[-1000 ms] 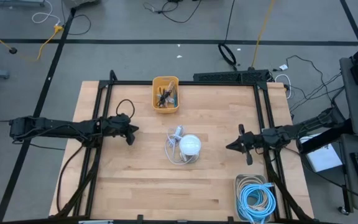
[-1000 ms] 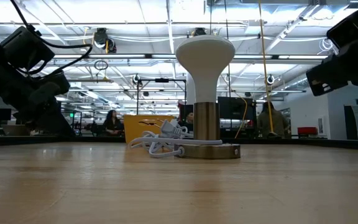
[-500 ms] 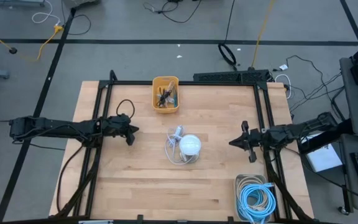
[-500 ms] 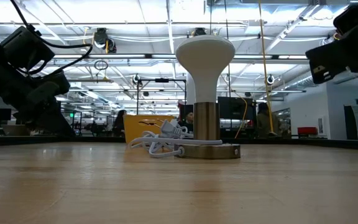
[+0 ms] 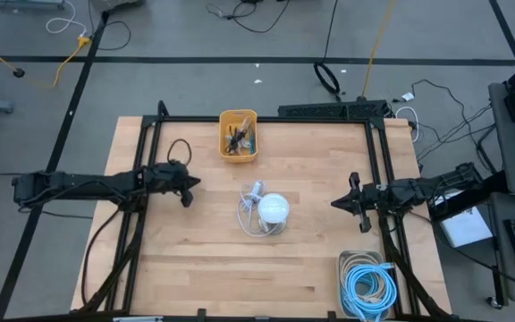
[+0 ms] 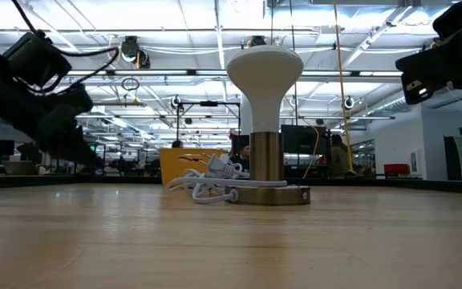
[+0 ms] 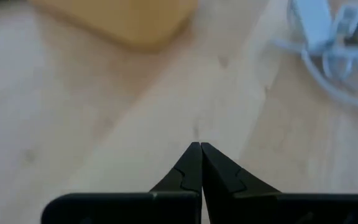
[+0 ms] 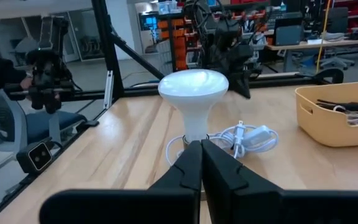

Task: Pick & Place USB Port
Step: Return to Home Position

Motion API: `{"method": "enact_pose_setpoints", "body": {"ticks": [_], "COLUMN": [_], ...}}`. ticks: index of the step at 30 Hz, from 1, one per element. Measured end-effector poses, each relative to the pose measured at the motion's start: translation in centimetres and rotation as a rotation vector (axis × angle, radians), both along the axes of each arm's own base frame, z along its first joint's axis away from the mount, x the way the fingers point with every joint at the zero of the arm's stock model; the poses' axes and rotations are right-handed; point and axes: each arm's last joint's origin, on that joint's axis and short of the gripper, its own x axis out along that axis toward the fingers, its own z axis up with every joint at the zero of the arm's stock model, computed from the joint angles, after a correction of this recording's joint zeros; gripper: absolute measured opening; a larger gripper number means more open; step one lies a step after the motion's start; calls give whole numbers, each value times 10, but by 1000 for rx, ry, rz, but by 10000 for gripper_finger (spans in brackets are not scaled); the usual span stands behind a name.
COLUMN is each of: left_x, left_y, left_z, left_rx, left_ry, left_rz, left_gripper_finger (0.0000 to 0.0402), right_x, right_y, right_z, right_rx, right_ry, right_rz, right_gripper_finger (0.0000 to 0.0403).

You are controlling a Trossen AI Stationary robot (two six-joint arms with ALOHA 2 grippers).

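Observation:
A white mushroom-shaped lamp [image 5: 274, 209] [image 6: 265, 120] stands on its brass base at the table's middle. Its white cord and white USB adapter [image 5: 256, 190] [image 8: 257, 138] [image 7: 319, 12] lie on the wood beside the base, on the far-left side. My left gripper [image 5: 189, 185] [image 7: 201, 146] hovers left of the lamp, shut and empty, pointing at the bare wood. My right gripper [image 5: 336, 204] [image 8: 201, 143] hovers right of the lamp, shut and empty, facing the lamp.
A yellow bin [image 5: 238, 135] [image 8: 340, 118] with dark cables sits at the table's far edge. A grey bin with a coiled blue cable [image 5: 368, 284] sits at the near right corner. A black frame [image 5: 266, 119] rims the table. People show in the room behind.
My right gripper has risen a little and drawn back slightly toward the table's right edge. My left arm has shifted a little in the low view. The lamp, cord and adapter have kept still.

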Motion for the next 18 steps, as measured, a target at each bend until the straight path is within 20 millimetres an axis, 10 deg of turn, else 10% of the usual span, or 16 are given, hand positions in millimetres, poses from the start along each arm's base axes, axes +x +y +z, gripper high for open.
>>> {"method": "enact_pose_setpoints", "body": {"ticks": [18], "left_x": [-31], "left_y": [25], "left_z": [53], "left_rx": [65], "left_ry": [-209], "left_rz": [-15], "left_gripper_finger": [1], "right_x": [-1], "right_y": [0], "right_z": [-6], "right_rx": [30], "right_ry": [65], "right_rz": [-12], "right_gripper_finger": [0]}}
